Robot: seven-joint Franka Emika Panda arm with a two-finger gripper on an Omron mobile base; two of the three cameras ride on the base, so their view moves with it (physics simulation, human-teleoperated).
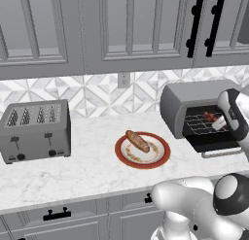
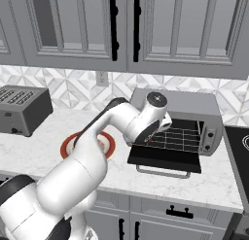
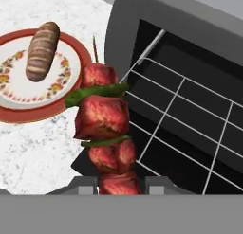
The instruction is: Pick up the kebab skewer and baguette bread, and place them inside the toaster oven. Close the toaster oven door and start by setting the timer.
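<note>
At the left end of the white marble counter (image 1: 73, 171), set back toward the patterned tile wall, stood a grey four-slot toaster (image 1: 35, 129) with dark levers on its front. Near the middle of the counter, closer to its front edge, lay a round red-rimmed plate with a floral border (image 1: 158, 159), and on it rested the baguette bread (image 1: 137, 141), a small golden-brown loaf with paler slashes, lying at a slant across the plate's centre. To the right of the plate, toward the back of the counter, sat the toaster oven (image 1: 194, 95), a grey rounded metal box with a dark cavity and a wire rack (image 2: 177, 135) inside. The toaster oven door (image 2: 165, 159), a dark panel with a silver bar handle, hung fully open, folded down flat over the counter in front of the cavity. The white arm reached in from the side, and the gripper (image 3: 118, 183) hovered just at the mouth of the cavity, above the lowered door. Its two dark fingers were clamped on the kebab skewer (image 3: 102, 121), a thin stick threaded with red meat chunks and green pepper strips. In the hand view the skewer pointed away from the fingers, beside the front edge of the rack.
</note>
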